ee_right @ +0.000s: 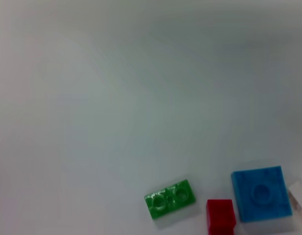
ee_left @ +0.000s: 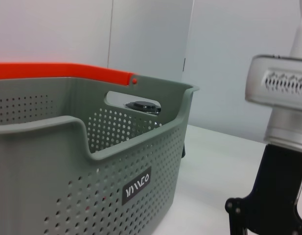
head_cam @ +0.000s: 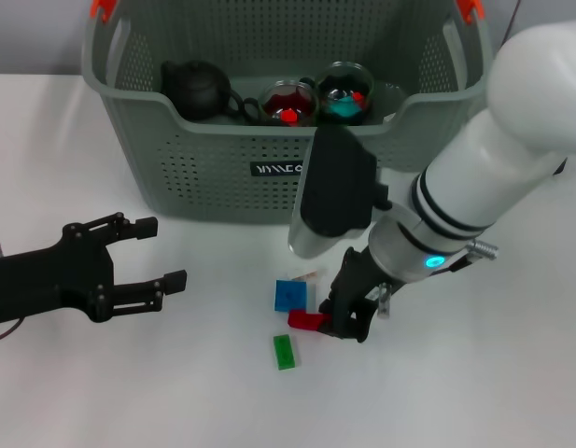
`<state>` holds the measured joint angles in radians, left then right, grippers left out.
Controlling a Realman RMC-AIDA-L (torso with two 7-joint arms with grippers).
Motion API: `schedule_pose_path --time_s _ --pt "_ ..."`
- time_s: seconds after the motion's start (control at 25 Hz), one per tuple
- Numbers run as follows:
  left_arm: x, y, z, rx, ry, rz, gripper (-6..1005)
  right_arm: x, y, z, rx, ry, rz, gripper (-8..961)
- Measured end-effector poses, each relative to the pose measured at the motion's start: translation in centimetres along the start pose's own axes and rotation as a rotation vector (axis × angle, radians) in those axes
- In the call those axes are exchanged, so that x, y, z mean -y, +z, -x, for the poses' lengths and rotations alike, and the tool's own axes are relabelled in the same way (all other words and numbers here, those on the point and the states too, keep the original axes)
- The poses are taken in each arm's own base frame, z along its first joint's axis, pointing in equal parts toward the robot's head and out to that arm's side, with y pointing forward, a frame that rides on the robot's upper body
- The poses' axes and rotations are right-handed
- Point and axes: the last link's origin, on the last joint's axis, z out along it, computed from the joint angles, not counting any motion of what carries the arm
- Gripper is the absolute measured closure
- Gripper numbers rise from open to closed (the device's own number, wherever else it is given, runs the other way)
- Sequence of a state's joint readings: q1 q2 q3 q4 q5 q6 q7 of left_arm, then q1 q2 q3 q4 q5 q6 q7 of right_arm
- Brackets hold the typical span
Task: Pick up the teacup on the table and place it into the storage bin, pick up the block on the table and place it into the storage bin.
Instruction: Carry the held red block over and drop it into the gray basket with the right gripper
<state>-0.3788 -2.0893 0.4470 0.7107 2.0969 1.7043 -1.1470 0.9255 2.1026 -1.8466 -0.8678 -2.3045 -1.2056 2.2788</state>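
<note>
A red block (head_cam: 304,320) lies on the white table between a blue block (head_cam: 289,295) and a green block (head_cam: 285,351). My right gripper (head_cam: 342,317) is lowered right against the red block's side. The right wrist view shows the same three: red block (ee_right: 220,216), blue block (ee_right: 261,193), green block (ee_right: 170,198). Behind them stands the grey-green storage bin (head_cam: 203,177), also large in the left wrist view as storage bin (ee_left: 92,161). Two glass teacups (head_cam: 288,103) (head_cam: 348,91) holding small coloured pieces sit inside it. My left gripper (head_cam: 164,252) rests open at the left, holding nothing.
A black teapot (head_cam: 199,89) sits in the bin's left part, another black object beyond the bin showing through the handle hole. Orange clips (head_cam: 101,7) mark the bin's handles. The right arm (ee_left: 280,147) stands beside the bin. White table stretches in front and to the right.
</note>
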Motion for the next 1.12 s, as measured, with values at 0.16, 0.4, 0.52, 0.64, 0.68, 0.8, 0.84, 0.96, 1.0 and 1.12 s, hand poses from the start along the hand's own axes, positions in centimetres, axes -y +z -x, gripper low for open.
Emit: schedule_pose_path --time_s 0.16,0.4,0.52,0.64,0.68,0.8,0.84,0.96,1.0,1.12 --pt "0.0 -0.2 0.1 -0.004 -0.002 -0.011 176 0.2 -1.1 0.0 0.023 0.021 0.019 761" --pt "-0.1 -0.7 0.3 -0.005 -0.009 -0.019 176 0.6 -5.0 -0.2 0.098 0.041 0.049 749" --pt "-0.2 -0.9 0.5 -0.007 -0.013 -0.025 176 1.1 -9.0 0.1 0.191 0.046 0.022 731" --pt "-0.3 -1.0 0.6 -0.007 -0.016 -0.029 176 1.6 -13.0 0.9 0.316 0.033 -0.050 712" --pt "-0.3 -1.1 0.6 -0.007 -0.016 -0.030 176 2.0 -14.1 1.3 0.362 0.031 -0.078 706" --pt "-0.3 -1.0 0.6 -0.008 -0.013 -0.028 176 3.5 -16.5 3.0 0.510 0.033 -0.173 687" --pt "-0.2 -0.9 0.5 -0.009 -0.011 -0.025 176 4.2 -16.9 3.6 0.553 0.047 -0.206 681" --pt "-0.1 -0.8 0.3 -0.010 -0.006 -0.022 176 6.6 -16.3 4.5 0.613 0.138 -0.293 662" --pt "-0.1 -0.8 0.3 -0.011 -0.006 -0.021 177 7.3 -15.8 4.7 0.616 0.166 -0.310 655" --pt "-0.1 -0.8 0.2 -0.011 -0.008 -0.019 177 9.0 -14.1 4.6 0.584 0.232 -0.338 637"
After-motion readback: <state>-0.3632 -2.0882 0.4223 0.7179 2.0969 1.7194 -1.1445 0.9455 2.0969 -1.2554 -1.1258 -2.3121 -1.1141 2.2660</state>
